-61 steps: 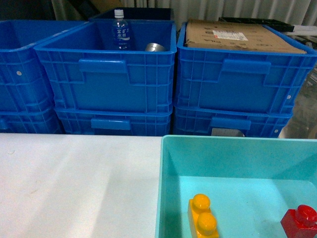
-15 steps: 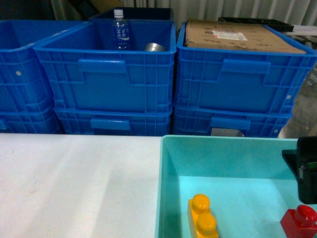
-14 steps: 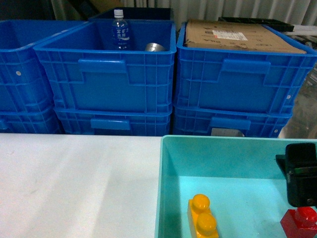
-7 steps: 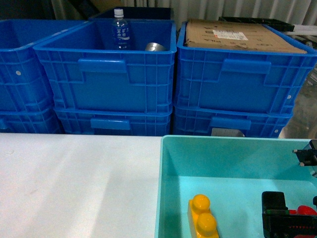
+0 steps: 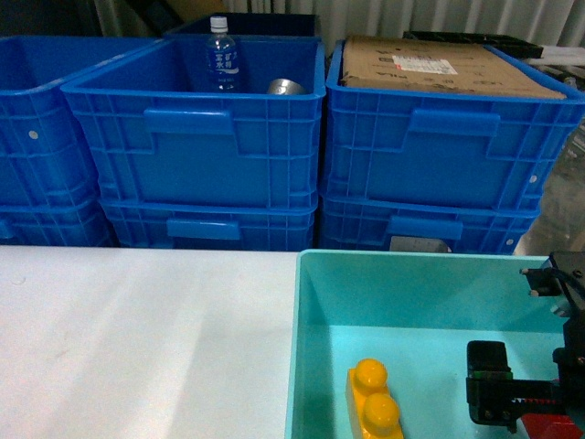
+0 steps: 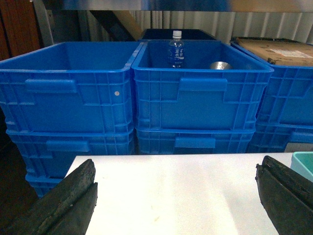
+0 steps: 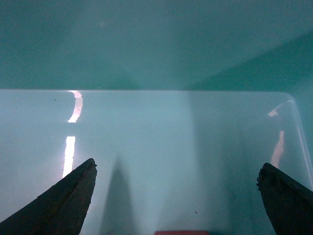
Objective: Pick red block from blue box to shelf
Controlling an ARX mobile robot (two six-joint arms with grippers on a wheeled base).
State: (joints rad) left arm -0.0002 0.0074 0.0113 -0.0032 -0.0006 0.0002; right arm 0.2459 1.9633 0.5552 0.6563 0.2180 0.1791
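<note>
My right gripper (image 7: 176, 196) is spread wide and holds nothing; in its wrist view the two dark fingertips (image 7: 63, 200) sit at the far left and right edges of the frame with bare bin floor between them. It is down inside the blue box (image 5: 302, 347), low over the floor. A thin red sliver, the red block (image 7: 182, 232), shows at the bottom edge of that wrist view, roughly centred between the tips but on the near side of them. In the head view the red block (image 5: 548, 428) peeks out at the lower right corner of the box, mostly hidden behind the gripper body. So I judge the block lies just behind and under the fingertips, towards the wrist, and I cannot tell its long axis from what shows. The yellow brick (image 5: 375, 402) sits well to the left, out of the way.

My left gripper (image 6: 176, 196) is also spread and empty, hovering over the white table (image 5: 137, 338), far from the block. The right arm is clearly the nearer one.
</note>
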